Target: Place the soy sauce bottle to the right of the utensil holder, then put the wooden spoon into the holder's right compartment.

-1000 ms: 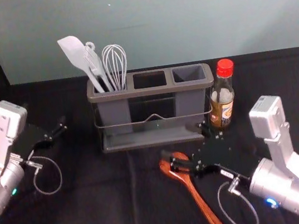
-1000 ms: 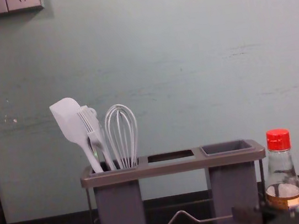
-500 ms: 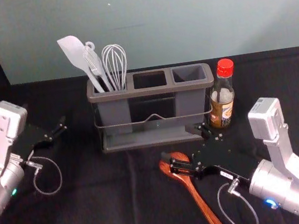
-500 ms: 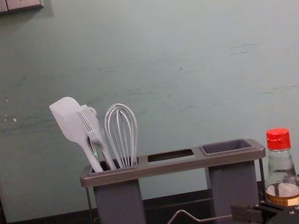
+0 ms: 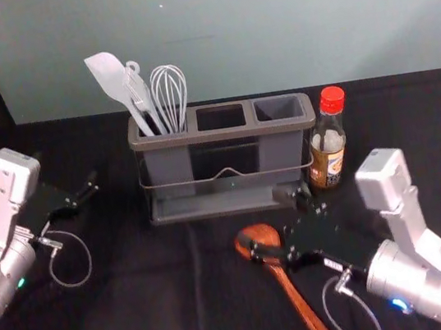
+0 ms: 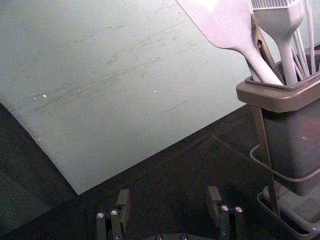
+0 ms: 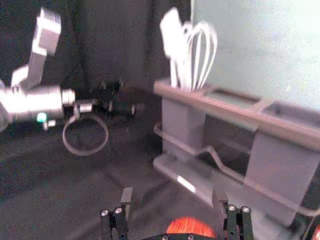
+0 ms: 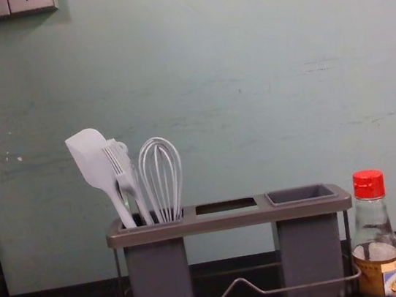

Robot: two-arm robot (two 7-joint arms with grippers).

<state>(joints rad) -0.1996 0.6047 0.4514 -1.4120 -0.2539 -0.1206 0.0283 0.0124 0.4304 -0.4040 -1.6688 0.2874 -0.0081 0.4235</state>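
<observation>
right claw (image 5: 263, 217) dropping a touch, gaping wide, gripping nothing | soy sauce bottle (image 5: 328, 153) standing right of utensil holder (image 5: 220, 134), placement looking done | wooden spoon (image 5: 294, 292) lying on bench (image 5: 151, 308) in front, grasp likely coming next | left claw (image 6: 167, 194) idling open, far left

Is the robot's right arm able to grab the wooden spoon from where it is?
Probably yes. The right end effector is open near the bowl end of the wooden spoon, and nothing seems to stand between them. It may just need to shift or dip a little.
</observation>
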